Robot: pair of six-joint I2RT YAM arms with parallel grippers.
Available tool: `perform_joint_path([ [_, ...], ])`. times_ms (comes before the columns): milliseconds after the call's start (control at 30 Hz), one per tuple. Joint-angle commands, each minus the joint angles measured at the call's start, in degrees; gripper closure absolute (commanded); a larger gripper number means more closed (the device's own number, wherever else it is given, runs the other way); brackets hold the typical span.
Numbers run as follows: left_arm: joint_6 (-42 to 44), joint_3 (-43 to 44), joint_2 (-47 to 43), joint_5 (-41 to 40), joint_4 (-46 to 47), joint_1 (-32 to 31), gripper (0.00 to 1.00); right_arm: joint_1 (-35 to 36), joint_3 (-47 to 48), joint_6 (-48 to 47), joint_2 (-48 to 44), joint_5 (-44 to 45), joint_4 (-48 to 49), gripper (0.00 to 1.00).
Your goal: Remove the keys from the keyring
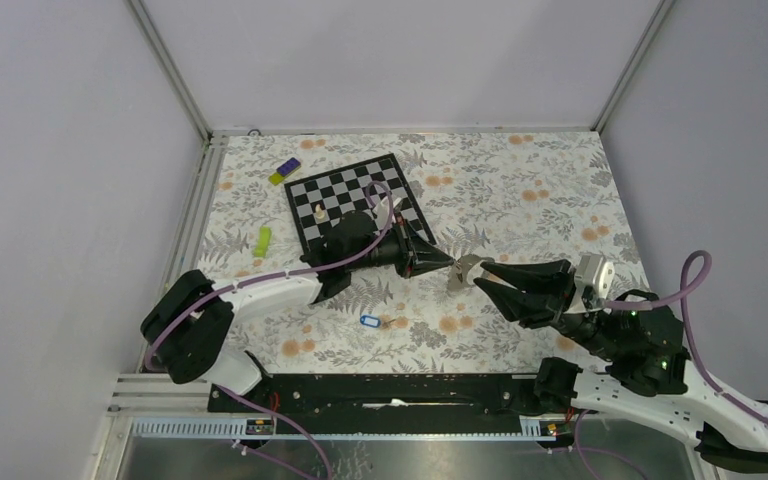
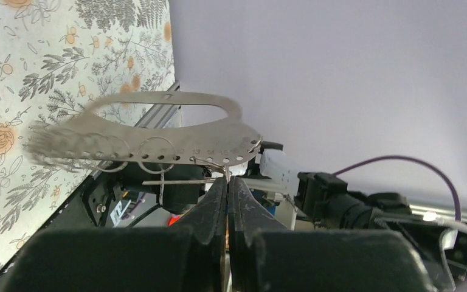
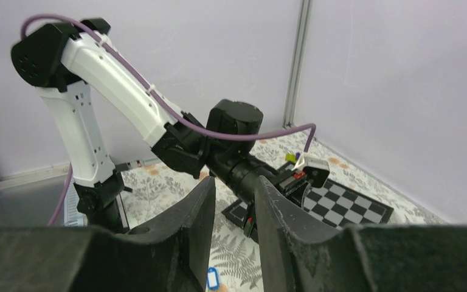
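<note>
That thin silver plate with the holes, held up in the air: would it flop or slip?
Probably stiff: the metal plate hangs unbent from a small ring in the left gripper. Likely apt to swivel or slip, since the grip is only on that ring. Thin, so probably light.

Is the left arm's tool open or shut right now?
Shut. The left tool's fingers meet with no gap, pinching a small wire ring on the silvery holed plate.

One chessboard (image 1: pixel 335 190), one chess piece (image 1: pixel 318 211), one keyring (image 1: pixel 370 321)
</note>
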Motion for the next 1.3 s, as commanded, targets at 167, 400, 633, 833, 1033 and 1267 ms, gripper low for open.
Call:
perform_joint_path([
  [167, -5.9, 4.2, -2.1, -8.2, 1.5, 1.1, 1.0, -0.2, -0.7, 1.2, 1.6, 11.6, -5.3, 0.69],
  [400, -11.5, 1.3, -4.6, -9.7, 7.2, 2.0, 1.0, -0.2, -0.2, 1.3, 5.4, 20.1, -7.9, 0.7],
  [633, -14.6, -2.2, -3.4, -10.6, 25.8, 2.4, 1.0, -0.1, -1.2, -0.4, 5.9, 16.3, -4.1, 0.68],
  [833, -15.1, -3.1, 0.9, -10.5, 45.4, 2.3, 1.0, -0.2, -1.4, -4.2, 3.5, 12.0, -1.4, 0.68],
  [1033, -13.7, -3.1, 3.5, -13.9, 59.9, 2.2, 1.0, -0.1, -0.4, -6.0, 1.3, 9.0, 1.3, 0.67],
  [1267, -0.2, -4.5, -2.3, -20.6, 59.9, 1.3, 1.0, -0.2, 1.5, -8.7, 2.1, 7.8, 2.8, 0.67],
])
